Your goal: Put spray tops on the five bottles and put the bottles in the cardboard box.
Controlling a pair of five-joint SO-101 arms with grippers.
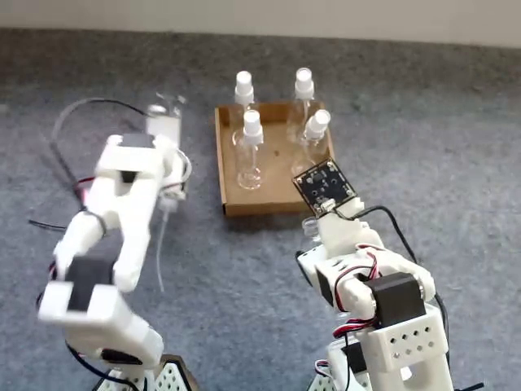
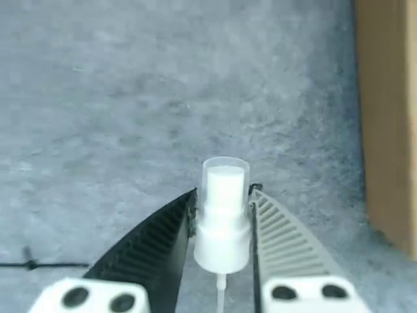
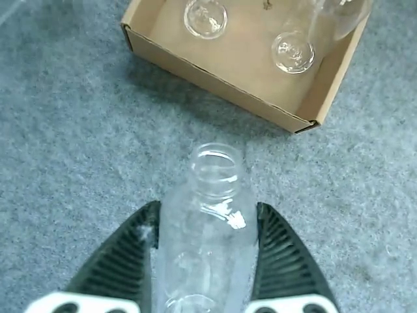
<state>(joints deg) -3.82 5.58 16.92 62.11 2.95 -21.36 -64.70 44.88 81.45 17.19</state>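
The left fingers pinch a white spray top at its collar. Its clear cap is up and its thin tube hangs below, over the table, just off the near left corner of the box. The right fingers are pressed against both sides of an open bottle with no top on it. Its neck points toward the box, and it is just off the box's near right corner. The box lies toward the table's far edge, about midway between the side edges. Four bottles with tops on stand inside it, two by its far wall and two nearer its middle
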